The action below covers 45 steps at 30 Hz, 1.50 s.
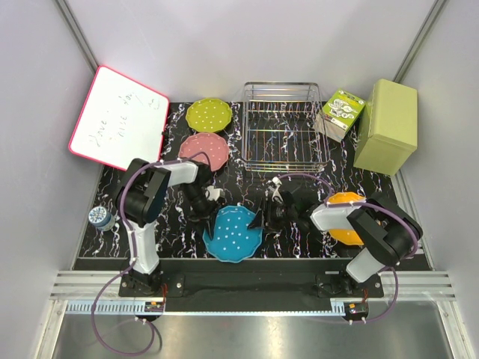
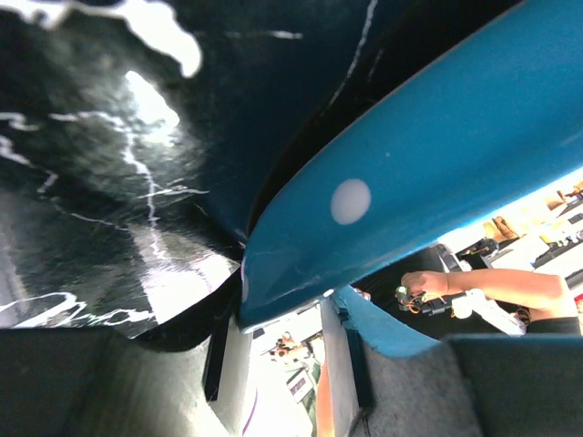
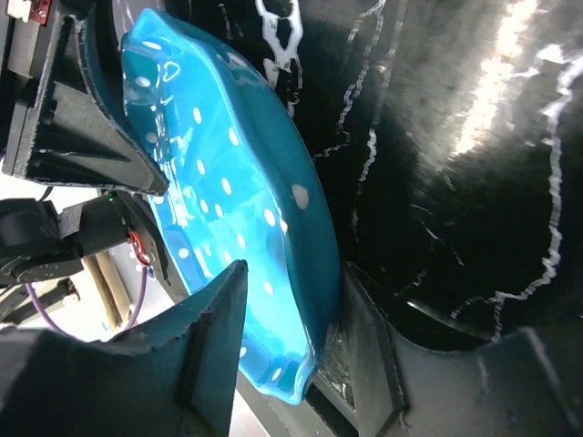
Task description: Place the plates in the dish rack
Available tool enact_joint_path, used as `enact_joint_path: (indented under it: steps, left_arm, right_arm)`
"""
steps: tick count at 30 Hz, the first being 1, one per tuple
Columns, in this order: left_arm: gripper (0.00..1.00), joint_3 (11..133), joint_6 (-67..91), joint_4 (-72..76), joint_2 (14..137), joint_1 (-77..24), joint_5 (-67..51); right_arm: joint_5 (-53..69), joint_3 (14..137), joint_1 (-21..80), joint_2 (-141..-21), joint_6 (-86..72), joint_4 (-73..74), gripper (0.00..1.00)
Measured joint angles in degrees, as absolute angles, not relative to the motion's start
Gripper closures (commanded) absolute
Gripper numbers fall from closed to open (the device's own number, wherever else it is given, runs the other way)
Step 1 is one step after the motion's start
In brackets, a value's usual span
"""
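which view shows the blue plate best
Top external: nearly the whole blue plate shows, outline included. Right wrist shows most of its dotted face, partly covered by the gripper fingers; left wrist only a close strip near its rim.

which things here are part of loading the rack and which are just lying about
For the job: blue plate, pink plate, lime green plate, orange plate, dish rack.
Just lying about: whiteboard, olive-green box, green patterned carton, small round object at the left edge.
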<state>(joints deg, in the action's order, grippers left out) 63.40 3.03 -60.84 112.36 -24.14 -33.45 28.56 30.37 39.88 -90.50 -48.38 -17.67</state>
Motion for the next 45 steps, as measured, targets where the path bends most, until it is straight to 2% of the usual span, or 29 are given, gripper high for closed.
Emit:
enact_joint_path:
  steps: [2, 5, 12, 13, 15, 16, 17, 22, 26, 32, 36, 41, 45]
  left_arm:
    - [0.65, 63.7, 3.0, -61.1, 112.5, -24.2, -33.1]
    - [0.65, 63.9, 3.0, -61.0, 112.6, -24.4, -33.1]
    - [0.65, 64.5, 2.8, -59.8, 112.6, -25.8, -34.1]
    - [0.65, 64.5, 2.7, -59.8, 112.6, -25.8, -34.1]
    - [0.58, 64.5, 2.7, -59.8, 112.6, -25.8, -34.1]
    - [0.53, 64.5, 2.7, -59.8, 112.6, -25.8, -34.1]
    - [0.46, 64.5, 2.7, -59.8, 112.4, -25.8, -34.1]
    - [0.35, 63.5, 1.8, -56.4, 108.1, -25.1, -34.6]
    - [0.34, 64.2, 0.0, -50.1, 102.8, -21.1, -34.3]
    - [0.3, 71.5, -3.8, -50.1, 92.2, -11.4, -37.9]
    - [0.29, 75.3, -8.8, -49.6, 83.6, -6.3, -32.2]
    - [0.17, 75.7, -10.4, -48.8, 77.8, -4.8, -25.5]
    - [0.19, 73.2, -9.3, -44.1, 75.5, -5.2, -21.6]
  right_arm:
    - [29.2, 30.9, 39.9, -91.1, -48.5, -17.6, 0.45]
    - [29.8, 32.1, 40.1, -92.1, -48.4, -17.4, 0.52]
    - [30.9, 33.8, 40.5, -94.8, -48.2, -17.6, 0.6]
    - [31.0, 34.0, 40.5, -94.8, -48.0, -17.4, 0.64]
    - [31.0, 34.6, 40.5, -94.8, -47.6, -16.3, 0.76]
    - [31.0, 35.0, 40.5, -94.8, -47.4, -15.5, 0.98]
    - [31.1, 35.4, 40.5, -94.7, -47.2, -14.8, 1.0]
    - [33.4, 38.2, 40.3, -89.9, -44.6, -8.0, 1.0]
    - [37.3, 45.4, 38.5, -83.3, -36.9, 3.5, 1.0]
    - [36.9, 58.3, 34.4, -76.9, -22.8, 17.4, 1.0]
    - [36.1, 67.0, 33.6, -75.7, -17.5, 25.6, 1.0]
    - [30.3, 86.4, 33.0, -81.0, -9.9, 36.9, 1.0]
    - [25.0, 103.7, 29.5, -90.0, -5.0, 38.3, 1.0]
